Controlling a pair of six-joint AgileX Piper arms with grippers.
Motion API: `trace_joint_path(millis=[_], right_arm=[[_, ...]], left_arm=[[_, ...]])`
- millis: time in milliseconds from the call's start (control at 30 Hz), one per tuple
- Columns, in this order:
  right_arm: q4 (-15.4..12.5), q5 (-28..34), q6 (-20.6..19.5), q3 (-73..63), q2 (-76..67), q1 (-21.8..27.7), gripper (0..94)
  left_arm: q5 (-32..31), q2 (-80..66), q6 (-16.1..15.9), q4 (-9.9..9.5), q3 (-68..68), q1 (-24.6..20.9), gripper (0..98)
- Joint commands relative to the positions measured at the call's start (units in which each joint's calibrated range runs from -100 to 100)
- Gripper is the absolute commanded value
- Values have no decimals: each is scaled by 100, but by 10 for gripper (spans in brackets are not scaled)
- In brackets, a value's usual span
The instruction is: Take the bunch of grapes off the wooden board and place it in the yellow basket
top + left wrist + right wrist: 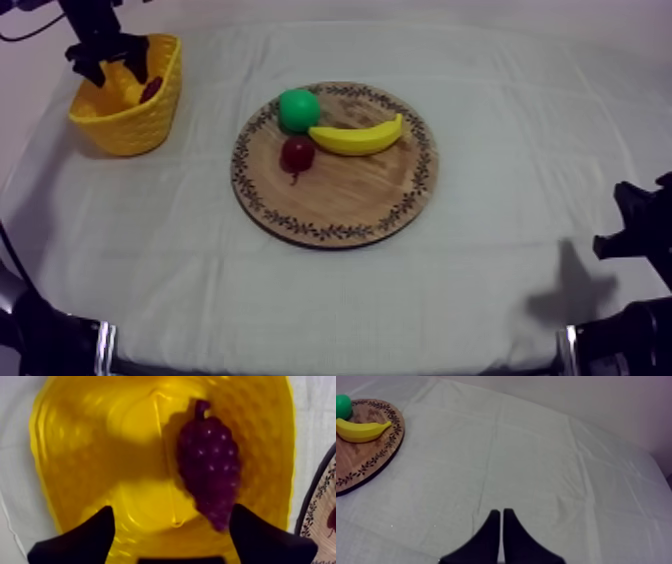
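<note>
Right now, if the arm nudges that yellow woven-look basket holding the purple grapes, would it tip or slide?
It would probably slide or tip easily: the yellow woven-look basket looks thin-walled and light, and flares wider at the rim. The purple bunch of grapes inside lies toward one side, so it likely adds little steadying weight.

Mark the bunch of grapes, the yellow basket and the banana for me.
bunch of grapes point(207, 463): left wrist view, middle of the cluster.
yellow basket point(138, 125): top view, its outer front wall.
banana point(355, 138): top view, middle of its body.
</note>
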Motion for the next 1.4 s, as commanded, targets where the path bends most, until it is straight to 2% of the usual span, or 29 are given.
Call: trace_joint_path(millis=[0, 200, 567, 700, 800, 967, 1200, 1367], right_arm=[[-2, 0, 0, -4, 0, 2, 3], [-2, 0, 0, -4, 0, 2, 3], [-2, 0, 0, -4, 0, 2, 3], [-2, 0, 0, -4, 0, 2, 3], [-2, 0, 0, -4, 0, 2, 3], [-2, 0, 0, -4, 0, 2, 3], [-2, 0, 0, -4, 0, 2, 3], [-2, 0, 0, -4, 0, 2, 3]], left_arm=[[7, -12, 20, -18, -2, 3, 901], [13, -150, 84, -26, 15, -3, 884], [-141, -1050, 195, -17, 532, 43, 691], [-462, -1638, 233, 11, 1067, 73, 597], [-822, -2145, 201, 106, 1560, 81, 521], [-1155, -2974, 126, 202, 2313, 63, 448], [-1605, -4099, 1, 222, 3279, 32, 340], [-2268, -5037, -103, 214, 4150, 31, 247]])
